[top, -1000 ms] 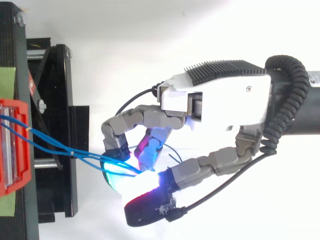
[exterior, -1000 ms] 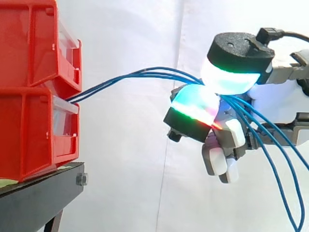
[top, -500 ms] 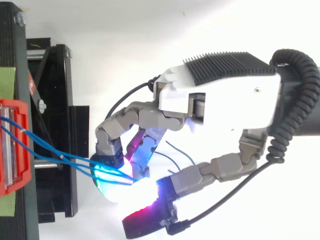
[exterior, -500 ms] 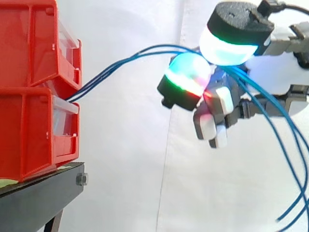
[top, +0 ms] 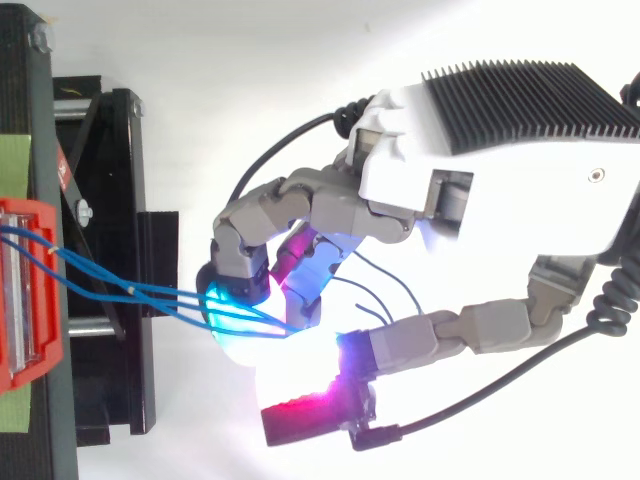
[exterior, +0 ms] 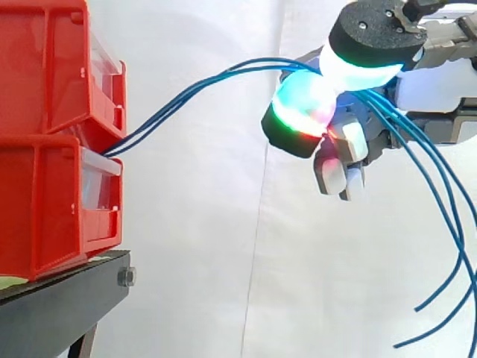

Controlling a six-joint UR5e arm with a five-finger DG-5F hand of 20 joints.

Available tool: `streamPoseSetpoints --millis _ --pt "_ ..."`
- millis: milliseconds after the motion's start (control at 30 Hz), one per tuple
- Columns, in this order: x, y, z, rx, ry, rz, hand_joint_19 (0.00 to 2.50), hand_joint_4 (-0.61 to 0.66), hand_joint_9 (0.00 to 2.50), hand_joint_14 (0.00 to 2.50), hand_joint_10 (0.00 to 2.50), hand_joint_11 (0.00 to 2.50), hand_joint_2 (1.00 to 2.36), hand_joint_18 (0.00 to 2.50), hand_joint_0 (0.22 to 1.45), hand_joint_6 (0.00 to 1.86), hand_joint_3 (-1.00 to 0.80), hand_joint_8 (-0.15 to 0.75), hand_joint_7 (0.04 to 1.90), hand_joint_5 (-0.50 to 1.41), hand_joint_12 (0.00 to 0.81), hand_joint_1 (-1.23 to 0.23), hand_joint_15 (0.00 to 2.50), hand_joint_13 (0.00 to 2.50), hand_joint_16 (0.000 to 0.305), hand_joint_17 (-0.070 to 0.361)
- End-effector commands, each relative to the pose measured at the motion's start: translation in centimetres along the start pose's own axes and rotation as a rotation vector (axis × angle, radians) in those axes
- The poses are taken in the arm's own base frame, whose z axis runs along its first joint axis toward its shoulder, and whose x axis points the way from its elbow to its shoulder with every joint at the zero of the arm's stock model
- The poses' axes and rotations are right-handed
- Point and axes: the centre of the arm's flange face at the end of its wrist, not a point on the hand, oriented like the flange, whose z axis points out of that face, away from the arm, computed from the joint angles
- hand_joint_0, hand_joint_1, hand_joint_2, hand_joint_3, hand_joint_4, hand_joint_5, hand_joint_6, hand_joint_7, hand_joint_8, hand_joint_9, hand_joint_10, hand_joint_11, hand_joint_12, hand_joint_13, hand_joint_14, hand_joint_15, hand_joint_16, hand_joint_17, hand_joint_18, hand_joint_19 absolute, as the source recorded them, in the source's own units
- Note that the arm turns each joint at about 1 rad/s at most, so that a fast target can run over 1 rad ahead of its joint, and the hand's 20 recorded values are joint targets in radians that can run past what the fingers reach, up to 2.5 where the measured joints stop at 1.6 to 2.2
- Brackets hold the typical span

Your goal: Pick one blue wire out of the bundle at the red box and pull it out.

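At the left of the side view we see two stacked red plastic bins (exterior: 52, 142) on a black metal stand (exterior: 59, 298). A bundle of thin blue wires (exterior: 179, 101) runs from between the bins to the upper right, where the hand (exterior: 344, 142) has its fingers curled, pinching the bundle between glowing pads (exterior: 302, 104)

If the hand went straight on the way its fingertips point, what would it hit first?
Probably the upper red bin, along the blue wires the hand pinches; open air before that, depth uncertain.
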Motion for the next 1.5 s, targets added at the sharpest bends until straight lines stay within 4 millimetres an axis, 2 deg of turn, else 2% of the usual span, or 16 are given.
streamPoseSetpoints --millis 0,367,633,833,1000,1467 --pt "-0.1 -0.1 0.0 0.009 -0.012 -0.020 0.58 0.27 1.03 0.02 0.02 0.58 1.02 0.81 0.63 0.79 -0.20 0.357 1.01 -0.16 0.441 -0.79 0.44 0.96 0.059 0.132" --pt "-0.7 -0.9 -0.5 0.093 -0.055 -0.143 0.58 0.27 1.03 0.02 0.02 0.58 1.02 0.81 0.62 0.79 -0.21 0.352 1.00 -0.16 0.441 -0.79 0.43 0.95 0.059 0.132" --pt "-2.2 -2.5 -1.4 0.277 -0.161 -0.322 0.58 0.27 1.02 0.02 0.02 0.58 1.02 0.80 0.62 0.79 -0.21 0.355 1.00 -0.16 0.438 -0.79 0.44 0.95 0.059 0.132" --pt "-2.6 -3.1 -2.1 0.356 -0.178 -0.390 0.59 0.28 1.01 0.02 0.02 0.58 1.02 0.80 0.62 0.79 -0.21 0.355 1.01 -0.16 0.440 -0.79 0.44 0.95 0.059 0.132" --pt "-2.7 -3.1 -2.2 0.371 -0.190 -0.383 0.58 0.27 1.02 0.02 0.02 0.57 1.02 0.80 0.62 0.79 -0.21 0.356 1.00 -0.16 0.441 -0.79 0.43 0.94 0.059 0.132" --pt "-1.3 -2.2 -2.1 0.311 -0.201 -0.090 0.58 0.27 1.02 0.02 0.02 0.58 1.02 0.80 0.61 0.79 -0.22 0.359 1.00 -0.16 0.439 -0.78 0.44 0.94 0.059 0.133"
